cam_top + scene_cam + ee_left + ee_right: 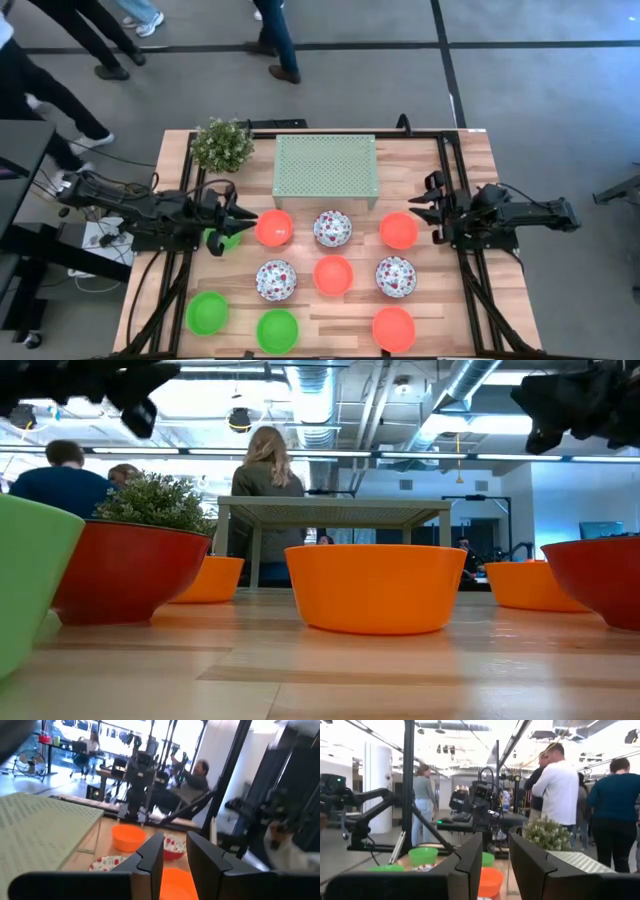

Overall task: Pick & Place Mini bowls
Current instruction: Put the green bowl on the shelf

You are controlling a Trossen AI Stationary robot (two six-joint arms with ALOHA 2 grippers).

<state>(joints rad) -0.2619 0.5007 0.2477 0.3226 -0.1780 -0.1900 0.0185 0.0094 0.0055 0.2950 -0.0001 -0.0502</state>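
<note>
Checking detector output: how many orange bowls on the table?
4: one beside the left hand at, one near the right hand at, one centre, one front right.

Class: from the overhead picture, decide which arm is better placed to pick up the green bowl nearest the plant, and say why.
Probably the left. The left gripper hangs right beside that green bowl, fingers open, at the table's left side. The right gripper sits across the table, next to an orange bowl.

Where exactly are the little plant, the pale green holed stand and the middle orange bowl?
Plant point(222, 144), high view: centre of its leaves.
Stand point(325, 166), high view: middle of its perforated top.
Middle orange bowl point(333, 274), high view: centre of its inside.
</note>
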